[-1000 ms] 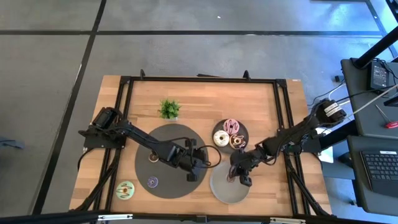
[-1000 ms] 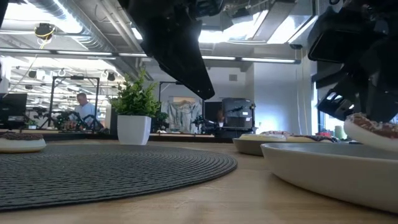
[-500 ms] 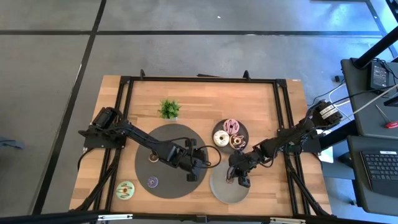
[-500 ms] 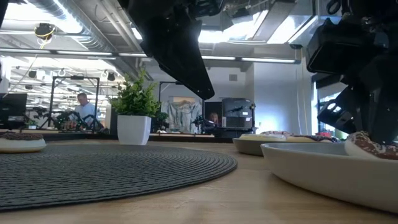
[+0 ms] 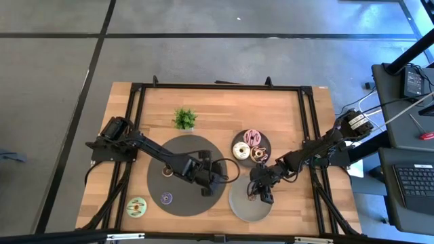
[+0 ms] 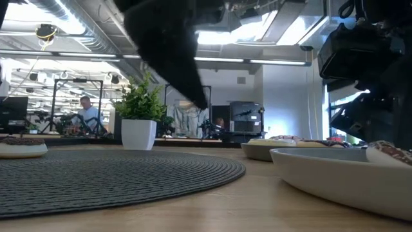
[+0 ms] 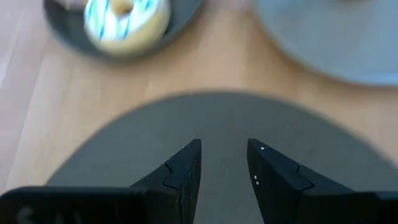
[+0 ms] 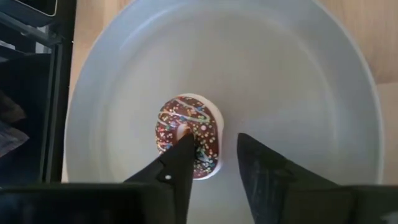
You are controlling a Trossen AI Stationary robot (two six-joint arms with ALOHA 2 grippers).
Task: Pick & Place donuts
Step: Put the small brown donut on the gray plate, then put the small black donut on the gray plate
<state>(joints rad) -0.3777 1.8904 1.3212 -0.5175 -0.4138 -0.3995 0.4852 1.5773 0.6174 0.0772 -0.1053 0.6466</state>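
Note:
A brown sprinkled donut point(image 8: 185, 132) lies tilted on the light grey plate point(image 8: 93, 93), also in the low view point(image 6: 391, 153). My right gripper point(image 8: 214, 143) hovers open just above it, one fingertip over the donut's rim, the other off to its side. Pink point(image 5: 252, 137), white point(image 5: 241, 150) and brown point(image 5: 259, 154) donuts sit on the dark plate point(image 5: 266, 142). On the round dark mat point(image 5: 183, 156) lie a brown donut point(image 5: 167, 172) and a purple donut point(image 5: 166, 198). A green donut point(image 5: 137, 207) rests on the wood. My left gripper point(image 7: 224, 146) is open over the mat.
A small potted plant point(image 5: 184, 119) stands beyond the mat's far edge. The light plate point(image 5: 244, 207) sits near the table's near edge, close to the dark plate. A black frame runs along the table's edges. Bare wood lies at the far right corner.
My right gripper has come down over the light plate, and the brown sprinkled donut has gone from above the rim to lying on the plate. My left arm has shifted slightly toward the table's left over the mat.

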